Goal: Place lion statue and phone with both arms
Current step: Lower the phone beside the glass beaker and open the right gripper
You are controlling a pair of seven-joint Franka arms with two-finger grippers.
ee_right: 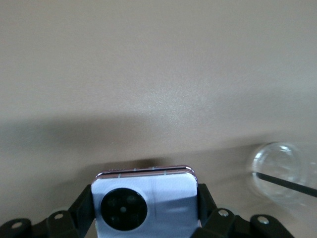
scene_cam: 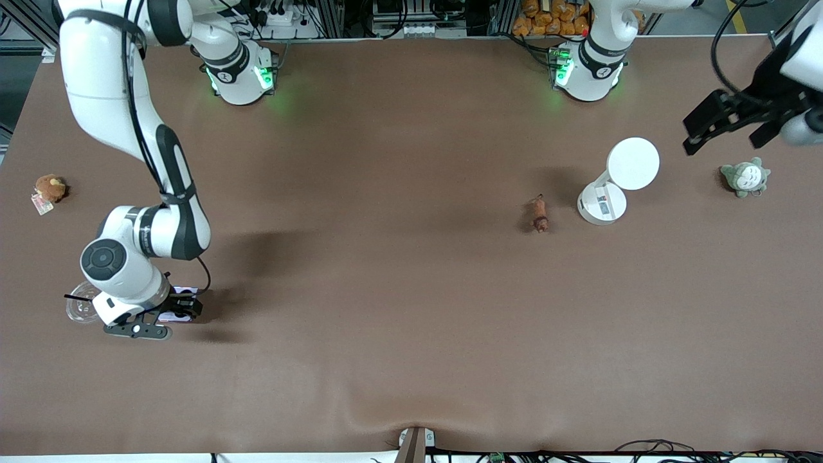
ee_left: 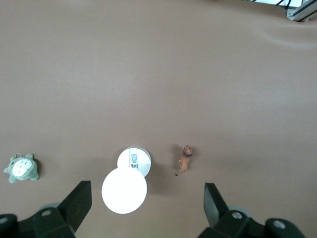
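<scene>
- Front view: both my pincers show. Right gripper [scene_cam: 177, 307] sits low at the right arm's end of the table, clamped on the phone [scene_cam: 172, 315], a clear cup [scene_cam: 78, 308] beside it. Left gripper [scene_cam: 710, 132] hangs spread apart near the grey-green plush [scene_cam: 744, 177].
- Left wrist view: below my open fingers [ee_left: 77, 201] lie the white stand [ee_left: 126, 183] and, just beside it, the lion statue [ee_left: 185, 157].
- Right wrist view: my fingers [ee_right: 81, 208] press the lavender phone's sides.

A white round-topped stand [scene_cam: 614, 182] is standing on the brown table [scene_cam: 398, 308] toward the left arm's end, with a grey-green plush [scene_cam: 744, 177] lying beside it. At the right arm's end, a brown plush toy [scene_cam: 49, 189] is sitting, and a clear plastic cup [scene_cam: 78, 302] is lying nearer the front camera.
</scene>
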